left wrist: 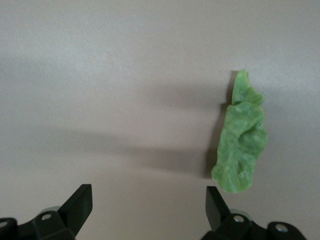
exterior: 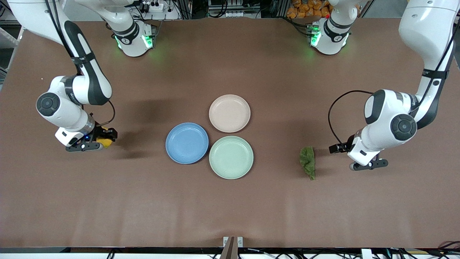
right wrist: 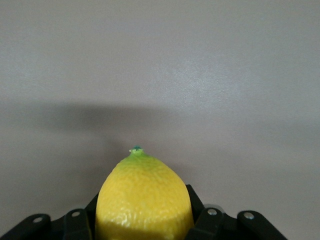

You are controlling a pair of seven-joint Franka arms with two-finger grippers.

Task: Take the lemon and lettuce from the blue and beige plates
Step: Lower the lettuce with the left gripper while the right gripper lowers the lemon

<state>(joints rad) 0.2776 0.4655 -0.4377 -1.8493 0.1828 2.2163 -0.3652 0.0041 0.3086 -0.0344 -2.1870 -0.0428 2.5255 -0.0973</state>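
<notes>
My right gripper is shut on the yellow lemon, low over the bare table toward the right arm's end. In the right wrist view the lemon fills the space between the jaws of the right gripper, green tip pointing outward. The crinkled green lettuce lies flat on the table toward the left arm's end, beside my open left gripper. In the left wrist view the lettuce lies just outside one finger of the left gripper, with nothing between the fingers. The blue plate and beige plate hold nothing.
A pale mint-green plate sits touching the blue and beige plates at mid-table, nearest the front camera. The brown table top stretches wide around them. Both arm bases stand along the table's back edge.
</notes>
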